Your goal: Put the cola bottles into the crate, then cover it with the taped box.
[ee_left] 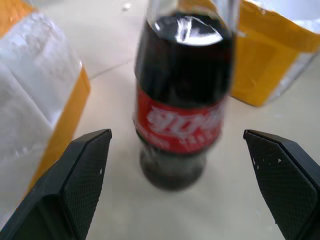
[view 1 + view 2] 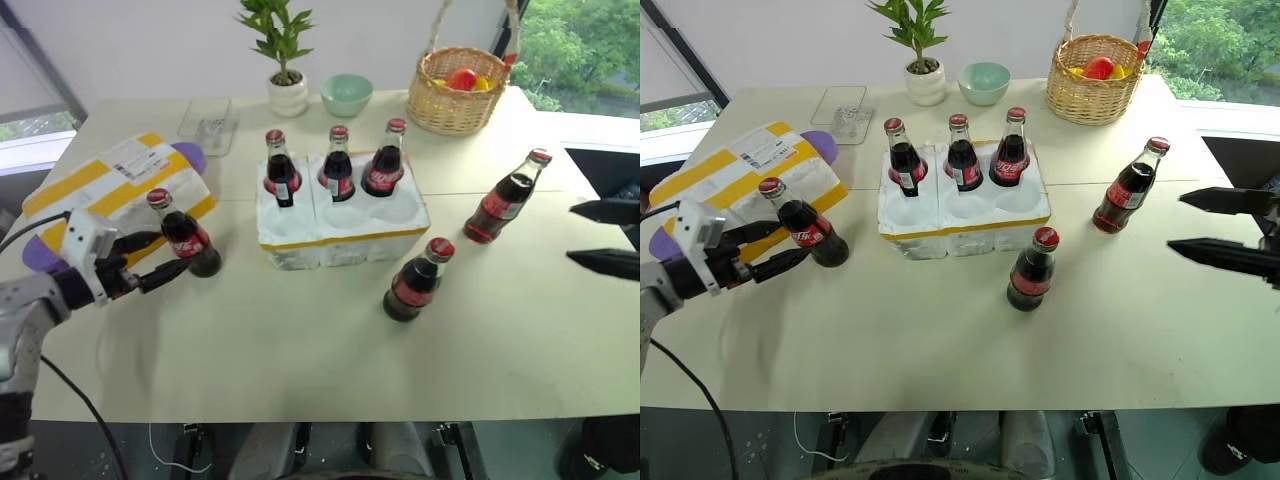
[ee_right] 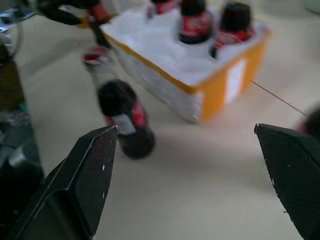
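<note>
Left claw (image 2: 168, 257) wide beside cola bottle (image 2: 185, 237)

The left claw (image 2: 165, 257) reaches in from the near left, fingers spread wide. The right claw (image 2: 1180, 222) enters from the right edge, likewise spread.

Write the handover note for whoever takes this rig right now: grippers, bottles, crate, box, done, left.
Left gripper: jaws open, lined up on the cola bottle beside the taped box, not gripping yet.
Right gripper: jaws open, holding nothing.
Crate: three bottles stand in its back wells; front wells free.
Loose on the table: one bottle in front of the crate, one to its right.
Left: load three bottles, then cover the crate with the taped box.
</note>
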Robot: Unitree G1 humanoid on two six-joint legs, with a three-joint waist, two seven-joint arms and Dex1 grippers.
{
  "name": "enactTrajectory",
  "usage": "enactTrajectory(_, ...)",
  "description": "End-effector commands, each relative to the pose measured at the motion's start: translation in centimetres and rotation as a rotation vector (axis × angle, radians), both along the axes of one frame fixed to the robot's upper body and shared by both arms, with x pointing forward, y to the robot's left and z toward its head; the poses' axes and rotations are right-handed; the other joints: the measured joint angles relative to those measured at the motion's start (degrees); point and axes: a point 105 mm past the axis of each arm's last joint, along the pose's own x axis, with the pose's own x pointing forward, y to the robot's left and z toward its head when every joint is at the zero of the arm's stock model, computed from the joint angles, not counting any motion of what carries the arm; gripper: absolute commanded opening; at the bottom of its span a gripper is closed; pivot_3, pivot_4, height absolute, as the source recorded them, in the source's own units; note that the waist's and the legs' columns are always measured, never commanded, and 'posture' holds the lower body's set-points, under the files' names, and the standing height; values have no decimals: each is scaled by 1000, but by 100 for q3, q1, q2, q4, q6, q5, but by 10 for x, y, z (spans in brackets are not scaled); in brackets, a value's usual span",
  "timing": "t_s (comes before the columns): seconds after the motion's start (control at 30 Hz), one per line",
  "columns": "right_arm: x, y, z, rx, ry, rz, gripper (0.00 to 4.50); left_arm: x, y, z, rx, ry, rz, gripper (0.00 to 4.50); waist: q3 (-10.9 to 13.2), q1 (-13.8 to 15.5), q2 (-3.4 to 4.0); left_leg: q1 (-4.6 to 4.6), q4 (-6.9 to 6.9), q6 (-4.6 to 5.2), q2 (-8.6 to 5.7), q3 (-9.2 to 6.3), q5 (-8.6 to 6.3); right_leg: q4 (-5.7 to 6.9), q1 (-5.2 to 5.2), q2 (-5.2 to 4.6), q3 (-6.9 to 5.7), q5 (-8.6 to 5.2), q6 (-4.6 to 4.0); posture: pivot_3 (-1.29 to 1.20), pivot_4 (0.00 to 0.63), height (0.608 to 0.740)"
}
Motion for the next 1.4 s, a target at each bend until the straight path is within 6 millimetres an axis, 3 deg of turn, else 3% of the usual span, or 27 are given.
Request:
enactTrajectory(0.03, -10, 8, 8, 5, -49, -14, 4500, 10, 1, 0, 21, -18, -4, 4427, 0, 35, -10, 0, 2, 3, -2, 3, -2, -3, 2, -3, 1, 0, 1, 0, 150, 732)
enactTrajectory(0.37, -12, 11, 3, 25, -48, -50, 4500, 32, -15, -6, -22, -27, -46, 4427, 3, 49, -22, -1, 7, 5, -3, 3, -2, -3, 3, -4, 1, 2, 0, 0, 150, 732)
enactTrajectory(0.87, -3, 19, 3, 44, -52, -55, 4500, 28, -24, -1, -94, -33, -80, 4427, 4, 44, -25, -1, 9, 6, 0, 3, 0, -1, 3, -3, 0, 3, 0, 0, 150, 732)
enactTrajectory(1.0, 0, 19, -2, 36, -44, -61, 4500, 29, -26, 5, -131, -38, -78, 2778, 5, 43, -28, -1, 10, 10, 0, 3, 3, -1, 3, -3, 0, 3, 0, 0, 150, 732)
enactTrajectory(1.23, 3, 22, -1, 58, -51, -65, 4500, 29, -35, 15, -120, -27, -129, 2827, 9, 48, -35, -2, 10, 17, -1, 3, 7, -1, 3, -3, 0, 3, 0, 0, 150, 732)
enactTrajectory(1.4, 6, 23, -3, 55, -54, -71, 4500, 21, -49, 57, -106, -43, -272, 2827, 35, 47, -78, -9, 12, 17, -1, 2, 7, 0, -2, -1, 0, 3, 0, 0, 150, 732)
